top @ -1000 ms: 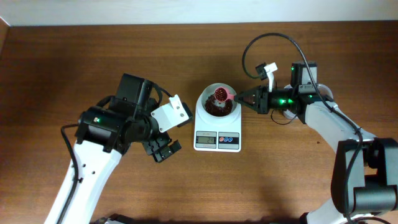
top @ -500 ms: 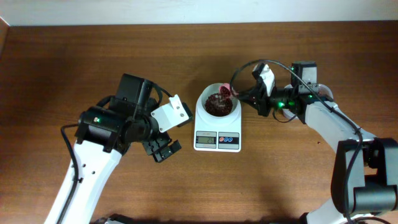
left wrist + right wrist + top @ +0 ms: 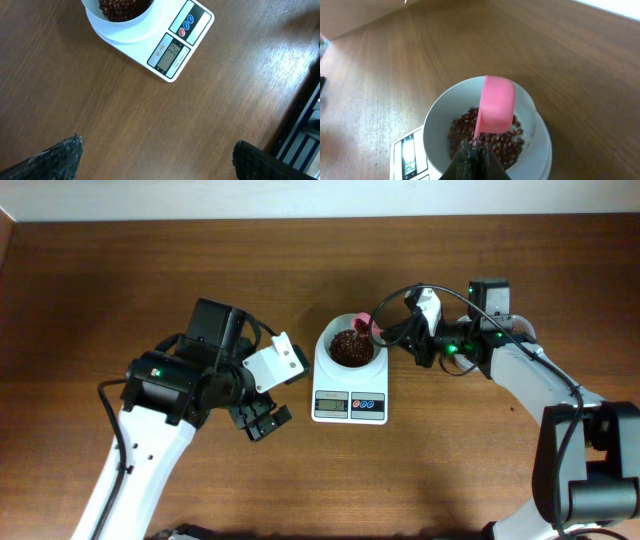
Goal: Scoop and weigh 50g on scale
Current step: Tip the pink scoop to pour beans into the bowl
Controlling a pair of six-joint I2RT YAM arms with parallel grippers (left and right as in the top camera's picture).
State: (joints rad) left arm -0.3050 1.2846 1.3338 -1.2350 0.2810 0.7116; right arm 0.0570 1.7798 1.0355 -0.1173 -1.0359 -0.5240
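scale: small white rounded-rectangle digital scale [image 3: 350, 392] at frame centre on brown wooden table [image 3: 450, 470] | beans: small dark reddish-brown beans [image 3: 352, 348] heaped in round white bowl [image 3: 326, 345] on its platform | right gripper [image 3: 474, 159]: clenched on pink plastic measuring spoon [image 3: 496, 107], scoop over bowl | left gripper [image 3: 262, 420]: jaws spread, empty, left of scale

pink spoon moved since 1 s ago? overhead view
Yes. The pink spoon has gone from over the middle of the bowl to its rim nearest the right gripper, tipped on edge; the scale has not shifted.
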